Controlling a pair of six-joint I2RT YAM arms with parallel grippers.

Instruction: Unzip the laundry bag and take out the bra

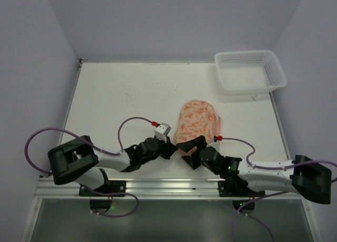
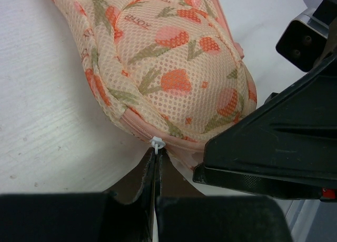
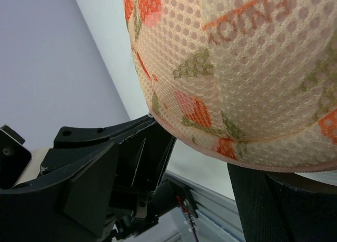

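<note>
Two black-and-white robot arms, the left arm (image 1: 105,160) and the right arm (image 1: 258,171), reach from the near rail toward 12 o'clock over a white rectangular table (image 1: 121,94). At the table's 1 o'clock corner sits a white plastic lattice basket (image 1: 247,89).

Just toward 5 o'clock from the table's middle lies the soft dome-shaped laundry bag (image 1: 196,121) of cream-peach mesh with orange-pink flower print and pink zip trim, its narrow end pointing away from the arms.

The right gripper (image 1: 192,147) is at the bag's 6 o'clock end. Its jaws stand wide around that end, and both fingers touch the fabric.

The left gripper (image 2: 156,160) meets the bag at 7 o'clock. Its jaws are pressed together, pinching the small white zip pull (image 2: 157,143) at their tips. To the left of the pull, the zip lies closed.
</note>
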